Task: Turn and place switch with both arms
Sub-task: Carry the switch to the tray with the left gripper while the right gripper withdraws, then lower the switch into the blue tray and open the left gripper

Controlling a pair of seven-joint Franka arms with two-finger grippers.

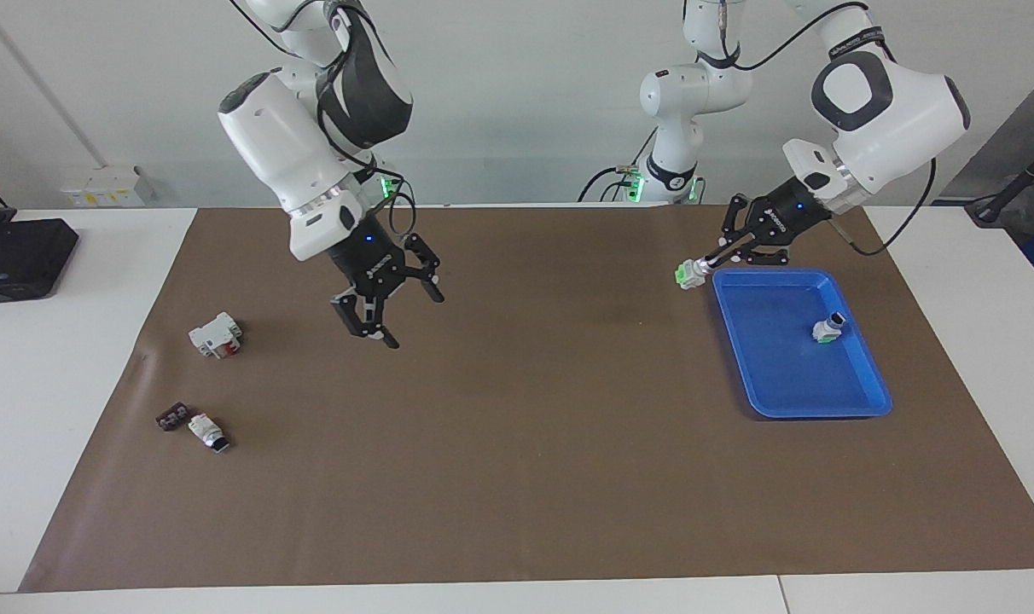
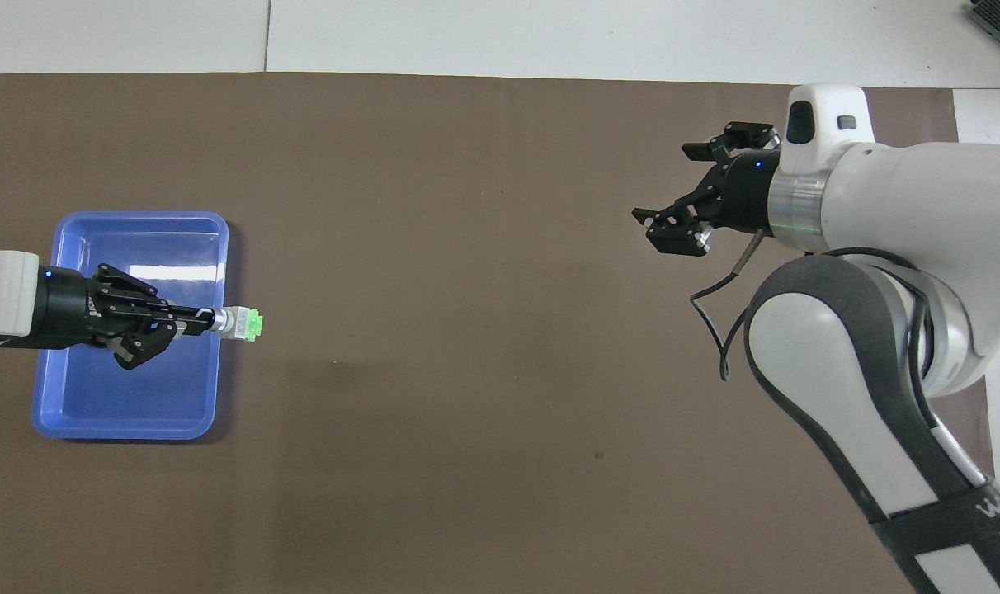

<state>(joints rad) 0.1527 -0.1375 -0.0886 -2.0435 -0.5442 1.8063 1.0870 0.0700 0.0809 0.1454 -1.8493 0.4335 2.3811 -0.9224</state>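
Now the left gripper [image 1: 711, 257] clamps its jaws on the switch [image 1: 687, 274] by the knob end, over the blue tray's [image 1: 877, 401] rim for placing; the right gripper [image 1: 386, 312], jaws spread and empty, hangs clear over the brown mat [image 1: 517, 469].

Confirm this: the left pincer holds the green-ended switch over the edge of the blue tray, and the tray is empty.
Not quite. The left pincer does hold the green-ended switch over the edge of the blue tray, but the tray is not empty: the facing view shows another small switch lying in it.
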